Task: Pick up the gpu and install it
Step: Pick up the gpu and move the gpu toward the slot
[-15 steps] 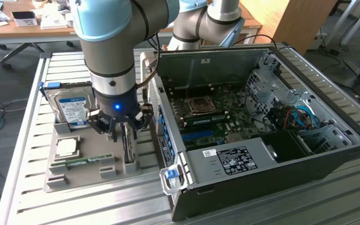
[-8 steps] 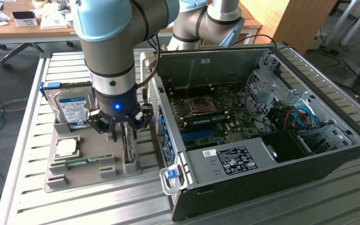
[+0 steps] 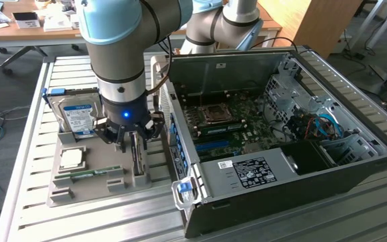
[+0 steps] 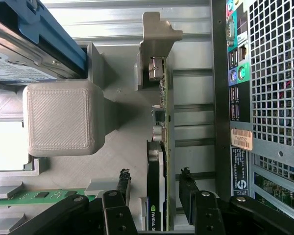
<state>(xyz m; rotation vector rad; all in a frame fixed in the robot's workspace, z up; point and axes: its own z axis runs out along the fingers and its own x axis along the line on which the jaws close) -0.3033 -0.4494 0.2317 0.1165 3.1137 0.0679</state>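
Jaws apart, the end effector (image 4: 154, 172) straddles the edge-standing gpu (image 4: 159, 156), at nine o'clock of the PC case (image 3: 247, 212) in the exterior view; it looks light, stiff and fragile, probably best pinched across its flat faces.

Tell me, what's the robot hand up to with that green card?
Hand open, astride the gpu, not gripping. The gpu on edge in grey holder, unlifted. Close alongside: hard drive, computer case.

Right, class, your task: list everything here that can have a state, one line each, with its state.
gripper: open, fingers either side of the gpu.
gpu: standing on edge in the grey holder, not lifted.
hard drive: upright in the holder.
RAM stick: standing on edge in the holder.
computer case: side open, motherboard exposed.
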